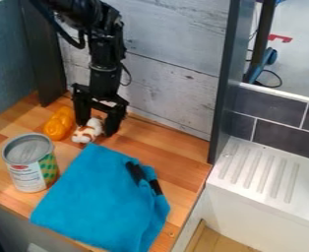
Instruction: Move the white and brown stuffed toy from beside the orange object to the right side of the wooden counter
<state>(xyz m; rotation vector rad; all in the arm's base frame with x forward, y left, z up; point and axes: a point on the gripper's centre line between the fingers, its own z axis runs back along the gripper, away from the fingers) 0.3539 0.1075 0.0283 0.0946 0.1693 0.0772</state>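
hanging spread wide, the claw [96,129] is at what seems a brown-and-white toy [86,132], beside an orange object [58,124].

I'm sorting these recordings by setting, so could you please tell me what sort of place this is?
It looks like a toy kitchen, judging by the wooden counter, the white ribbed drainboard beside it and the dark tiles behind that.

A whitewashed plank wall [173,54] rises behind the wooden table [177,147], with a blue-gray panel [9,59] at left. Dark tiles [275,125] stand above a ridged white drainboard [259,170] at right.
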